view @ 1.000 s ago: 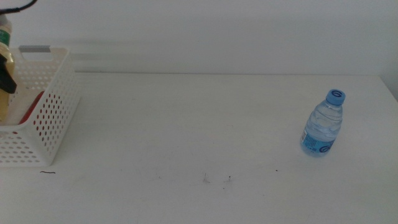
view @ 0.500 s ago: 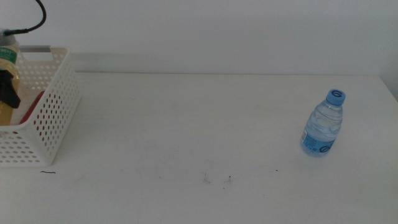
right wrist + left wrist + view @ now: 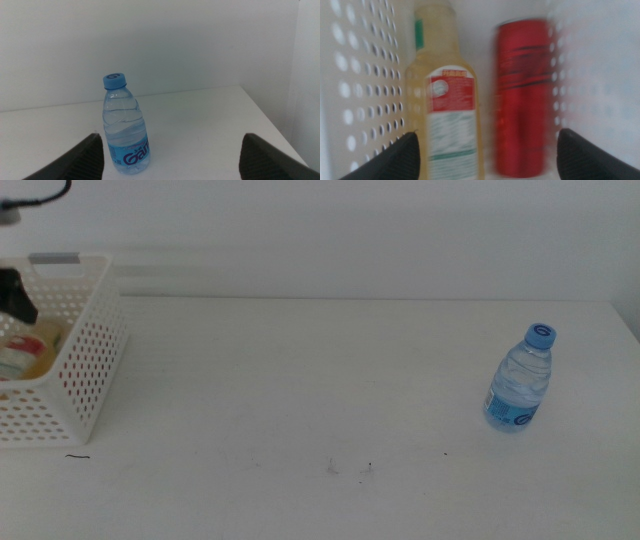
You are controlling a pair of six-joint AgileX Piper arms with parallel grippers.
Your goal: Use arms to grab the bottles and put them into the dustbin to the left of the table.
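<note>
The white perforated dustbin (image 3: 85, 370) stands at the table's (image 3: 300, 380) left edge. Inside it lie the yellow tea bottle (image 3: 22, 352) and the red can, side by side; the left wrist view shows the tea bottle (image 3: 447, 110) and the red can (image 3: 522, 100) between the dustbin's walls (image 3: 360, 90). My left gripper (image 3: 487, 155) hangs open just above them, its dark tip (image 3: 14, 296) over the bin. The clear blue-capped water bottle (image 3: 520, 378) stands upright at the far right. My right gripper (image 3: 170, 155) is open, facing the water bottle (image 3: 124, 125) from a short distance, and is out of the middle view.
A few tiny dark marks (image 3: 348, 468) sit near the table's front. The table's right edge (image 3: 625, 320) runs to the right of the water bottle. A black cable (image 3: 50, 194) arcs above the bin.
The tea bottle, held upright over the bin before, now lies inside it. My left gripper has let it go and moved down slightly. The water bottle has not moved.
</note>
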